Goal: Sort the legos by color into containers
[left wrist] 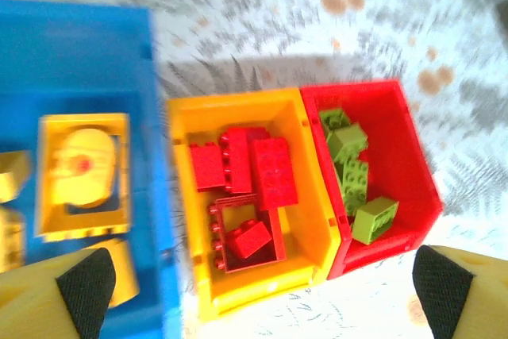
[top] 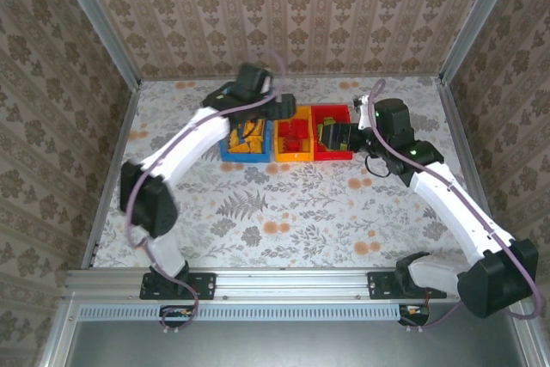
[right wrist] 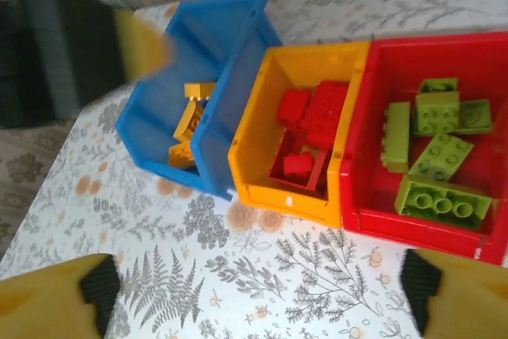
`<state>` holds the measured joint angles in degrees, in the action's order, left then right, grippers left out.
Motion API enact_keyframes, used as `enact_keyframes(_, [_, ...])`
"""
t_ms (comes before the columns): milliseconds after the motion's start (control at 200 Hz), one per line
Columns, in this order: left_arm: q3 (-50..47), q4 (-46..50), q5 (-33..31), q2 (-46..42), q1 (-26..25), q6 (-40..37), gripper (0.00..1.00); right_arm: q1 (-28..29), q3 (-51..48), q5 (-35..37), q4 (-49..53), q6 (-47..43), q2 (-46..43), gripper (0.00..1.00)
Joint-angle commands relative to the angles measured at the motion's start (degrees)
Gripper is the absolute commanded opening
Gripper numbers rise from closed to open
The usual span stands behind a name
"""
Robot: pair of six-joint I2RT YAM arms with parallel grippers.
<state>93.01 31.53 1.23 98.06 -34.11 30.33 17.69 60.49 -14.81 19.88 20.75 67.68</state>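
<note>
Left pincer (left wrist: 266,283) and right pincer (right wrist: 262,283) gape empty; the legos (left wrist: 274,172), light, stiff, slick, suit pinching across flat sides.

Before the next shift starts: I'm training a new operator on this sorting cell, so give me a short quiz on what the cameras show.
1. What colour are the pieces in the blue bin?
2. True or false: the yellow bin holds red bricks.
3. The left tool and right tool are: A, open and empty; B, each shut on a brick.
Key: 1 yellow; 2 true; 3 A.
</note>
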Motion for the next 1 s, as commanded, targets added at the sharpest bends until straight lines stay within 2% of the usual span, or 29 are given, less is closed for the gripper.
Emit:
enact_keyframes(0, [-10.70,-0.87,1.25,-11.34,6.34,5.73,1.00,0.30,1.65,6.16,1.78,-2.45,-1.51,1.00])
enact_keyframes(65, [-17.40,0.00,1.29,-18.57,11.16,6.04,1.00,0.28,1.39,10.50,3.01,-1.55,-2.30,1.00])
enact_keyframes(135, [-22.56,4.57,-2.88,-25.53,15.74,6.38,1.00,0.28,0.33,16.58,3.51,-0.39,-3.62,1.00])
enact_keyframes(210, [-25.27,13.10,-15.05,-31.17,18.37,8.31,1.00,0.28,-0.68,30.00,7.24,3.99,-4.78,1.00])
enact_keyframes(260, [-28.91,14.52,-23.71,-35.23,18.67,6.76,1.00,0.13,-3.27,35.12,5.89,3.37,-5.65,1.00])
enact_keyframes(290, [-32.27,12.53,-25.43,-37.58,19.18,3.67,1.00,0.14,-6.08,36.74,2.85,1.55,-6.67,1.00])
enact_keyframes(360, [-41.93,3.42,-24.79,-44.13,20.56,-7.60,1.00,-0.01,-15.63,38.08,-9.43,-3.56,-10.51,1.00])
enact_keyframes(405, [-47.71,-0.72,-28.15,-47.94,20.49,-11.85,1.00,-0.06,-20.93,40.13,-16.14,-5.18,-12.59,1.00])
enact_keyframes(455, [-53.21,-4.50,-32.24,-51.36,20.75,-15.08,1.00,-0.15,-24.26,43.25,-19.14,-6.92,-13.31,1.00])
enact_keyframes(525, [-58.45,-8.73,-33.04,-53.91,22.20,-20.14,1.00,-0.50,-26.24,46.94,-19.19,-9.70,-11.76,1.00])
enact_keyframes(620, [-63.47,-14.84,-31.18,-52.76,24.03,-22.53,1.00,-1.04,-29.68,47.39,-23.23,-14.23,-8.25,1.00])
enact_keyframes(725, [-68.34,-24.18,-29.99,-49.01,25.45,-21.74,1.00,-2.28,-33.32,46.41,-31.05,-16.30,-2.86,1.00])
enact_keyframes(850, [-70.29,-36.57,-27.28,-38.97,27.48,-22.22,1.00,-4.99,-35.12,43.46,-41.69,-16.73,4.46,1.00])
enact_keyframes(880, [-70.34,-39.59,-26.47,-35.98,27.86,-23.02,1.00,-5.47,-33.93,42.41,-41.24,-16.67,5.68,1.00])
enact_keyframes(990, [-67.30,-48.34,-22.45,-26.92,28.96,-26.93,1.00,-7.41,-32.76,38.17,-51.50,-18.49,11.48,1.00])
